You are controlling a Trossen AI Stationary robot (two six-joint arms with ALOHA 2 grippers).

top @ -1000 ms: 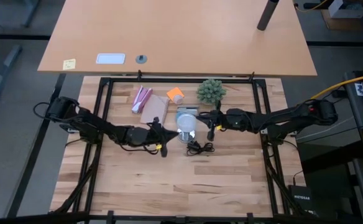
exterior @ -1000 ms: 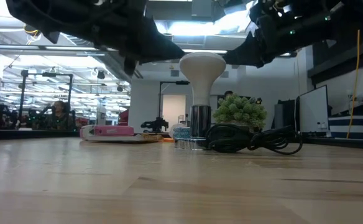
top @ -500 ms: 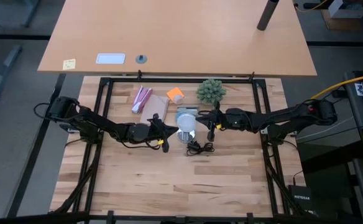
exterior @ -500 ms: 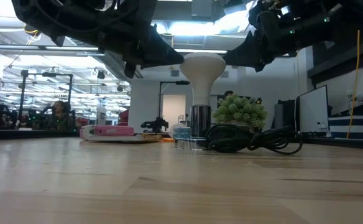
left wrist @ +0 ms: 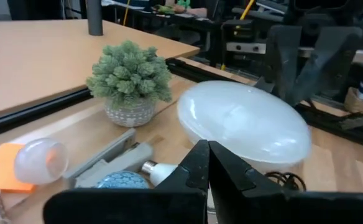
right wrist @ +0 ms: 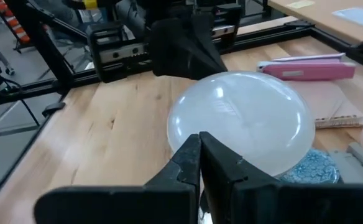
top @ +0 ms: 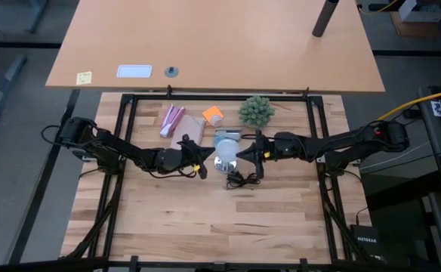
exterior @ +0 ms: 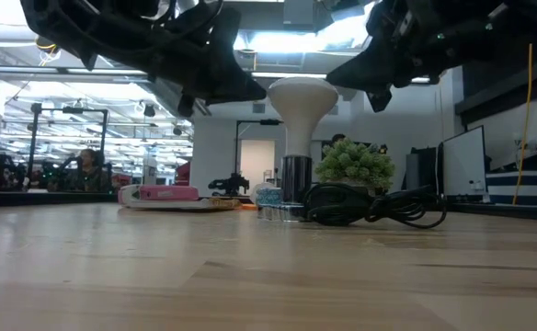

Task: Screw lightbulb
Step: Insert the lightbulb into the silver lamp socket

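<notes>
Lightbulb stands upright in its socket at table centre, left gripper at nine o'clock, right gripper at three, fingers together, gripping nothing; sideways nudges could topple it.

Both arms reach toward mid-table, left pincer and right pincer closed, tips facing.

frosted white lightbulb, green plant.
</notes>
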